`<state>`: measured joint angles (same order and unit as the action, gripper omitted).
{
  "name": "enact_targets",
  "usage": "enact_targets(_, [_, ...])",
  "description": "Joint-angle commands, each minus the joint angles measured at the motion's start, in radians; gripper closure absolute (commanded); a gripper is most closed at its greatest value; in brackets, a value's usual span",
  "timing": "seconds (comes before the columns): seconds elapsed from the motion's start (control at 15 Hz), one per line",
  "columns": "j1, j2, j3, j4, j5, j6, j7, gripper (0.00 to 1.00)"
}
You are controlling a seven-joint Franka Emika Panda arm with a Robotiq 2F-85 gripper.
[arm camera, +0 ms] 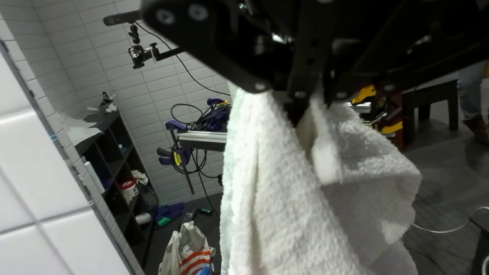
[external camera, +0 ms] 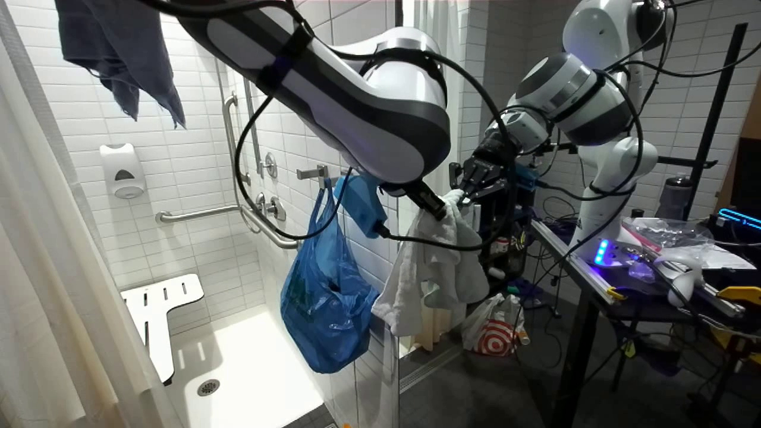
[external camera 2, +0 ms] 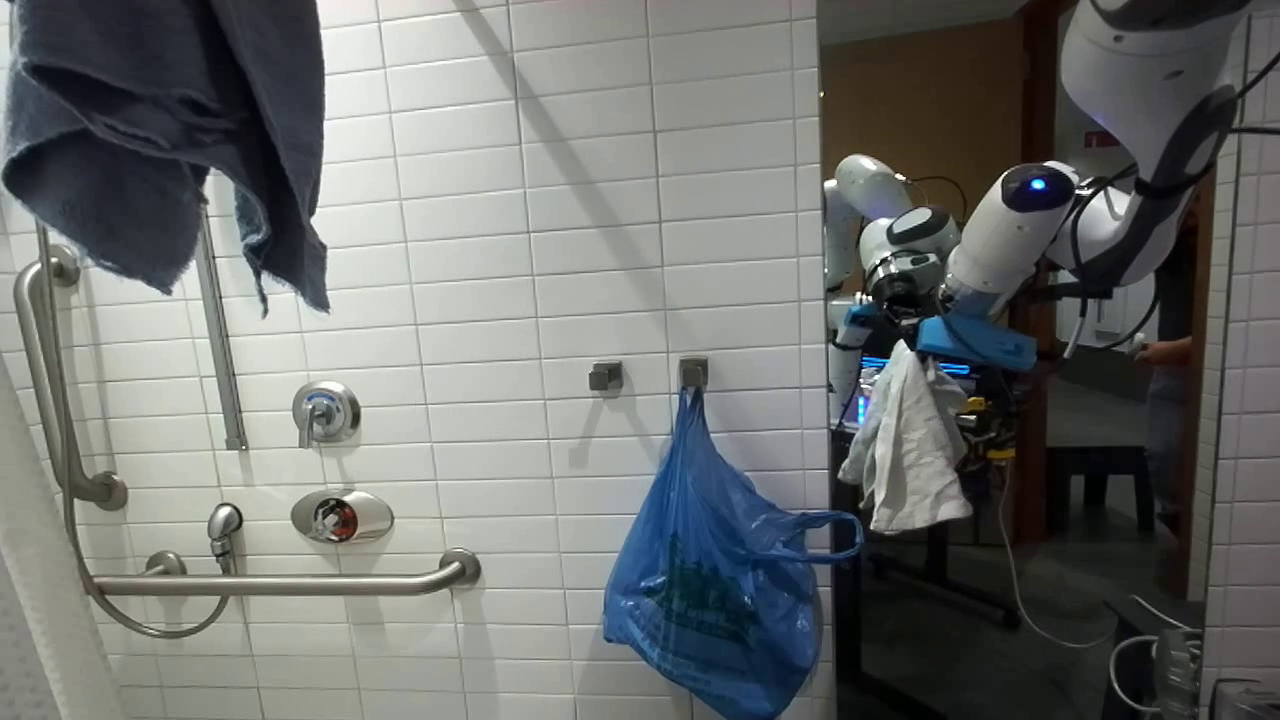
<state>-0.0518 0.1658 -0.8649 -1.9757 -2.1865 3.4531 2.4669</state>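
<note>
White-tiled wall point(external camera 2: 460, 320). In both exterior views: white terry towel point(external camera 2: 908, 450), right of centre; blue plastic bag point(external camera 2: 715, 590) to its left. Wrist view: fingers point(arm camera: 300, 84) clenched on towel's bunched top; presumably light, limp, best pinched there.

exterior view: down past arm point(external camera: 362, 110) | exterior view: facing tiled wall point(external camera 2: 470, 280) | shared: blue bag point(external camera 2: 720, 590) | wrist: close on towel point(arm camera: 286, 191)

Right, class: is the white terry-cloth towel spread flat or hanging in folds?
Hanging in folds: the white terry-cloth towel droops, creased and gathered, below the black metal end effector, which is shut on its top.
</note>
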Motion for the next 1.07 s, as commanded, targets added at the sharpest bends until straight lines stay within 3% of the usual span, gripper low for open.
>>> enact_targets(0.0, [-0.012, -0.061, 0.003, 0.021, -0.071, 0.0, 0.069, 0.99])
enact_targets(1.0, [-0.04, -0.349, -0.033, 0.093, -0.139, 0.0, 0.117, 0.99])
